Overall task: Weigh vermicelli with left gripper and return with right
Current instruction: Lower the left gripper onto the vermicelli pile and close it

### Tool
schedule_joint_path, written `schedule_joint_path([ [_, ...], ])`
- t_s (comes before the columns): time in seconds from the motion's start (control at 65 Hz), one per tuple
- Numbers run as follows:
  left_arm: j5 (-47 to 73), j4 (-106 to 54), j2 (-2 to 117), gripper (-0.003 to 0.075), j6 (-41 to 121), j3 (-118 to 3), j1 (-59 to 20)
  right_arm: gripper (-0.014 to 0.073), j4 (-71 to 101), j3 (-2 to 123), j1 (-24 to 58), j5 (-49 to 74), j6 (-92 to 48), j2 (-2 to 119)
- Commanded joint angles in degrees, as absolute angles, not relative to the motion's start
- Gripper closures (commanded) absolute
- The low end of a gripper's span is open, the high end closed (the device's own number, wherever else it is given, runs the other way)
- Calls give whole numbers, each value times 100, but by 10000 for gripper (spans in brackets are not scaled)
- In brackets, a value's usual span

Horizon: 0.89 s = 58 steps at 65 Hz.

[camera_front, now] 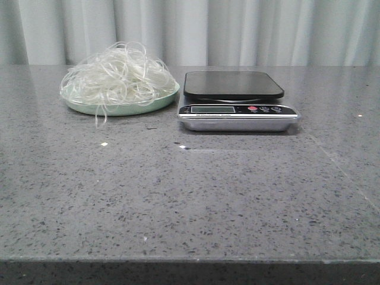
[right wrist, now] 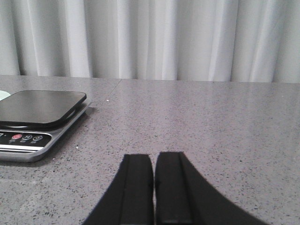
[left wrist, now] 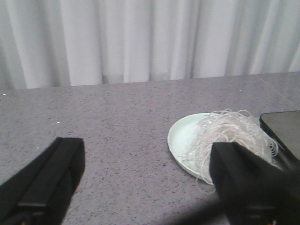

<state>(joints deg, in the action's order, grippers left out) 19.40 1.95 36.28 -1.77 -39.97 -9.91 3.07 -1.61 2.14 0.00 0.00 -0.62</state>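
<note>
The vermicelli, a loose whitish tangle, lies on a mint-green plate at the back left of the table. It also shows in the left wrist view, on the plate. A kitchen scale with a bare black platform stands just right of the plate. My left gripper is open and empty, above the table short of the plate; one fingertip overlaps the noodles in that view. My right gripper is shut and empty, over bare table to the right of the scale. Neither gripper shows in the front view.
The table is grey speckled stone with a few small white crumbs in front of the plate. A pale curtain hangs behind the table's back edge.
</note>
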Motion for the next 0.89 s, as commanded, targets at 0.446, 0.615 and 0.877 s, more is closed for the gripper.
schedule_joint_path([
  [0.446,3833,112,8818,37,-135,-8317,-2169,403,305,-116,176,-463,-38,-152],
  [0.615,4374,-335,9788,37,-135,-9204,-2169,403,305,-116,176,-463,-38,-152],
  [0.877,4826,-661,10536,37,-135,-9592,-2169,403,305,-116,176,-463,-38,-158],
])
